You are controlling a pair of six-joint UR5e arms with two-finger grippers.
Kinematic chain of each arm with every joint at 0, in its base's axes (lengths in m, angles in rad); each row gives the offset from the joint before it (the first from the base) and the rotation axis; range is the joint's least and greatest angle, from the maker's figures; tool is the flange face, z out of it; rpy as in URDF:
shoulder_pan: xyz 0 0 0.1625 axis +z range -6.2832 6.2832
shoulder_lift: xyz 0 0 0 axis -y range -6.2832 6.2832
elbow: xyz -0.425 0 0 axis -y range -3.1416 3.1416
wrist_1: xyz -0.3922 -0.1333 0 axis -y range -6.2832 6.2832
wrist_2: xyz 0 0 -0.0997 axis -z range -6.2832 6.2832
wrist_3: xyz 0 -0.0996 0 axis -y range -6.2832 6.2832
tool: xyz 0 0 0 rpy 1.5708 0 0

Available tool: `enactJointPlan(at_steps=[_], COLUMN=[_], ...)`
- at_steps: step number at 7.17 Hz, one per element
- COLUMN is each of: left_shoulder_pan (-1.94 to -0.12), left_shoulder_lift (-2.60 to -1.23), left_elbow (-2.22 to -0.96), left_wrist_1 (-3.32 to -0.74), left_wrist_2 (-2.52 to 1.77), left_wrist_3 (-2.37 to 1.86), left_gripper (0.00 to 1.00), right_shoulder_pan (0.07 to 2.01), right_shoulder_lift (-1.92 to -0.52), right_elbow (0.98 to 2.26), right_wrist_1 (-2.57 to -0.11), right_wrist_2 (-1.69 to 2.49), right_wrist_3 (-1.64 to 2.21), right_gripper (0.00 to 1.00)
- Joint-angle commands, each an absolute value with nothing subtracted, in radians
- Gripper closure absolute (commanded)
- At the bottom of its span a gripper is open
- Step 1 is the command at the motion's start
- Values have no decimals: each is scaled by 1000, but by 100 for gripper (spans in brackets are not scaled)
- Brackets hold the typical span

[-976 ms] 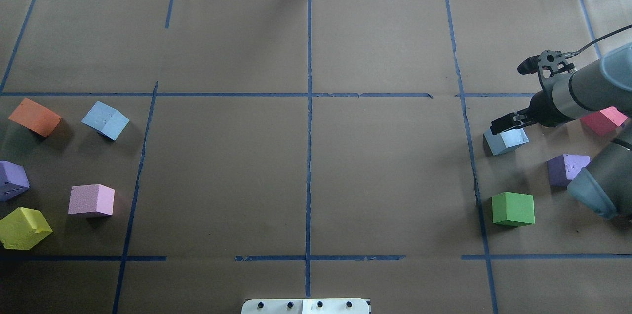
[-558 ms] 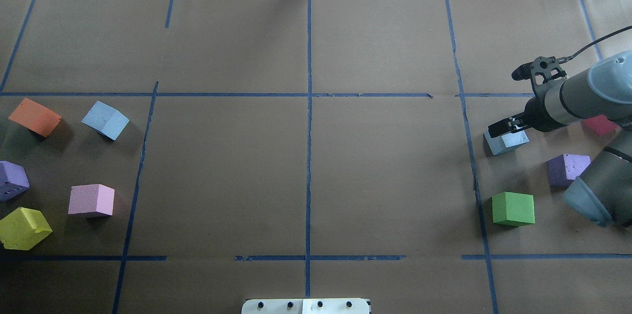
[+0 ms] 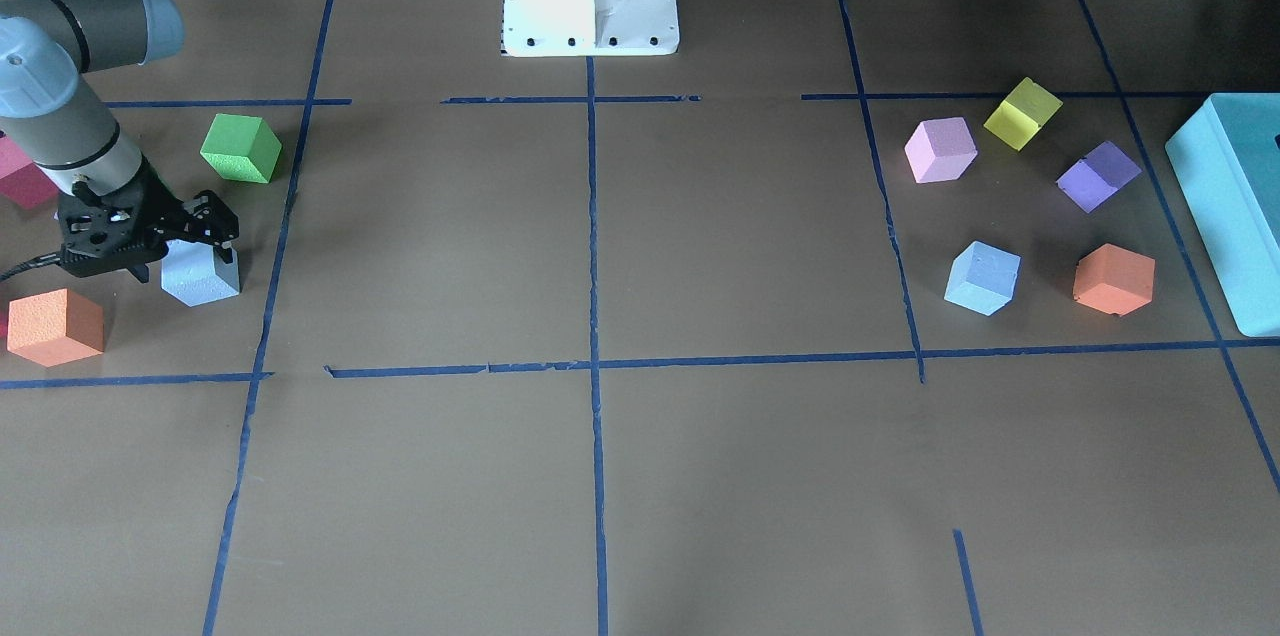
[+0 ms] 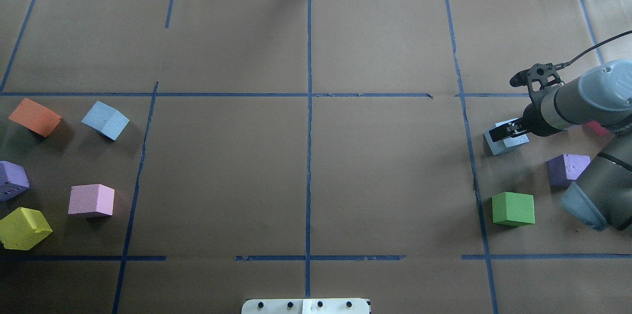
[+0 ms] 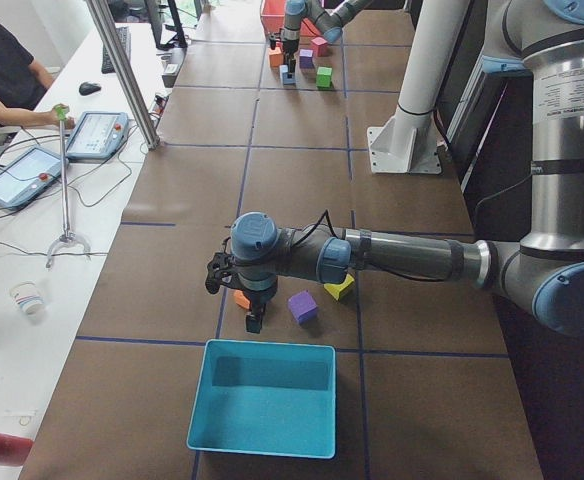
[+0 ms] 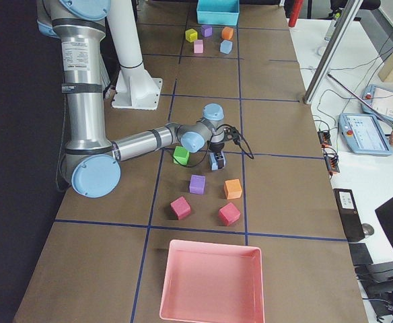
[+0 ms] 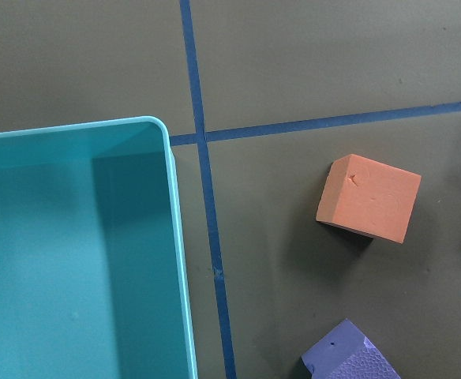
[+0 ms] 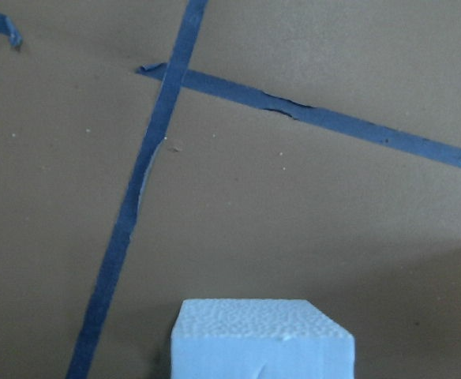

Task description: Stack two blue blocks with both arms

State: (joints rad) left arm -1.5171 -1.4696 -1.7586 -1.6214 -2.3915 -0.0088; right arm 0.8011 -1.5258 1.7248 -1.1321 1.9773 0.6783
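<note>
One blue block [image 4: 508, 143] lies on the table at the right; it also shows in the front view [image 3: 202, 278] and at the bottom of the right wrist view [image 8: 262, 339]. My right gripper [image 4: 504, 132] is low over it, jaws open astride its top [image 3: 190, 234]. The second blue block [image 4: 105, 120] lies at the far left, also in the front view [image 3: 983, 277]. My left gripper [image 5: 255, 318] shows only in the left side view, hanging by the orange cube [image 5: 241, 298]; I cannot tell whether it is open or shut.
Green [image 4: 513, 209], purple [image 4: 568, 168] and red [image 4: 596, 128] cubes lie near the right arm. Orange [image 4: 34, 116], purple [image 4: 12, 180], pink [image 4: 91, 200] and yellow [image 4: 23, 227] cubes surround the left blue block. A teal box [image 3: 1230, 206] stands beyond them. A pink tray [image 6: 210, 282] sits at the right end.
My right gripper has come down and slightly nearer, from above the blue block to around its top. The block and the other cubes have not moved.
</note>
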Motion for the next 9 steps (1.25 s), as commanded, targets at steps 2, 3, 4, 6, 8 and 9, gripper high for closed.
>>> enactJointPlan(at_steps=[2, 3, 4, 6, 8, 9], left_shoulder_pan=[-1517, -1517, -1517, -1520, -1520, -1517], left_shoulder_lift=[-1470, -1470, -1470, -1471, -1471, -1479], left_elbow=[-1759, -1759, -1759, -1761, -1750, -1735], left_wrist_1=[-1621, -1621, -1621, -1627, -1663, -1663], left_wrist_2=[-2391, -2391, -2393, -2393, -2391, -2390], left_wrist_3=[-8, -9, -9, -8, -8, -9], left_gripper=[0, 0, 0, 0, 0, 0], right_shoulder_pan=[779, 779, 779, 779, 767, 720], right_shoulder_lift=[-1522, -1522, -1516, -1502, -1330, -1169], right_elbow=[1695, 1701, 1709, 1747, 1822, 1803], right_wrist_1=[-1132, -1132, -1132, -1135, -1284, -1410], right_wrist_2=[1956, 1954, 1960, 1971, 2054, 2043], right_wrist_3=[681, 683, 683, 686, 808, 898], right_gripper=[63, 86, 97, 98, 99, 98])
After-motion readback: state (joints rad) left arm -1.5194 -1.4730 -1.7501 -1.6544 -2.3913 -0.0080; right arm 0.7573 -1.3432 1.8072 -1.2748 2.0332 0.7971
